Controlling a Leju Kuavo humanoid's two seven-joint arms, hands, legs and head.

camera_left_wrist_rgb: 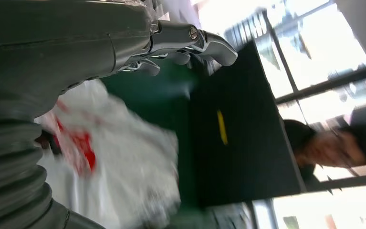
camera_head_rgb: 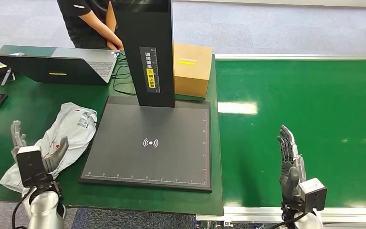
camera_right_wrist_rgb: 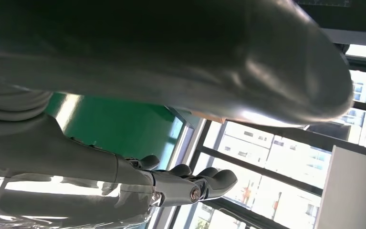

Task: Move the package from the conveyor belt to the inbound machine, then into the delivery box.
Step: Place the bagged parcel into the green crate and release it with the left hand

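White package (camera_head_rgb: 64, 136) laid on green table left of inbound machine (camera_head_rgb: 150, 143). Left hand (camera_head_rgb: 35, 150) raised over package, fingers spread, nothing held. Right hand (camera_head_rgb: 289, 157) held upright over conveyor belt (camera_head_rgb: 314, 119), fingers apart, nothing held.

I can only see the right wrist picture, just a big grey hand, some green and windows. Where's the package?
Observer: The head view shows a white plastic package lying on the green table, beside the dark scanner plate.
Operator: Is the other hand holding it?
Observer: No. The left hand is up beside it, fingers apart, not gripping anything.
Operator: Is anything on the green belt near my hand?
Observer: The stretch of conveyor belt in the head view has no package on it; the right hand is raised over it, open.
Operator: Is somebody there?
Observer: Yes, a person sits behind the laptop.
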